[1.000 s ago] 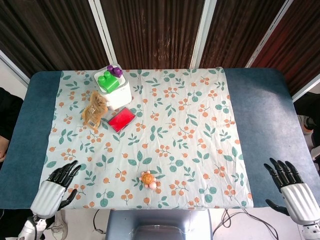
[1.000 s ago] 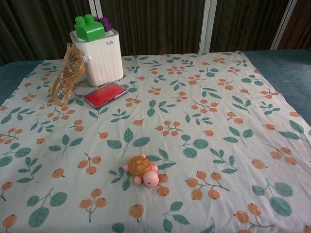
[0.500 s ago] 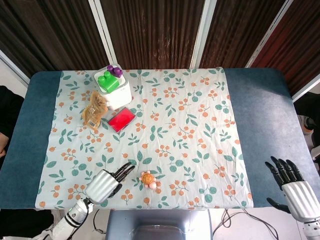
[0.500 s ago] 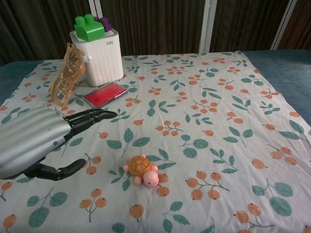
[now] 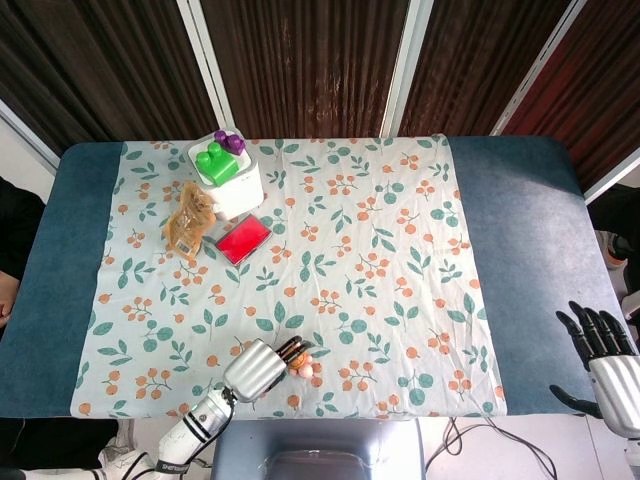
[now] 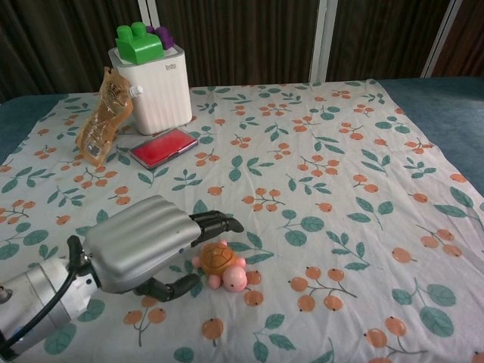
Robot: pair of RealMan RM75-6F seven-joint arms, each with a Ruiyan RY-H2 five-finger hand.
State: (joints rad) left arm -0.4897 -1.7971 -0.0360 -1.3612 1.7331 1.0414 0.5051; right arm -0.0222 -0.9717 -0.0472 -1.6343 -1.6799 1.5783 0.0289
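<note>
A small orange-and-pink toy turtle (image 6: 221, 265) lies on the floral cloth (image 6: 340, 166) near the front edge; in the head view the turtle (image 5: 303, 364) peeks out past the fingers. My left hand (image 6: 140, 253) reaches it from the left, with its dark fingers (image 6: 215, 221) stretched just behind the shell and its thumb (image 6: 172, 286) low in front. The fingers are apart and do not grip the toy. In the head view the left hand (image 5: 258, 369) sits at the front edge. My right hand (image 5: 607, 362) hovers spread and holding nothing beyond the table's front right corner.
At the back left stands a white container (image 6: 155, 91) topped with a green block (image 6: 138, 41) and a purple block (image 6: 162, 35). A crinkled snack packet (image 6: 102, 121) leans beside it, and a flat red case (image 6: 162, 146) lies in front. Blue tabletop (image 5: 520, 220) flanks the cloth.
My left hand has swept right along the front edge and now brackets the turtle. My right hand has drifted further right. The turtle has not moved.
</note>
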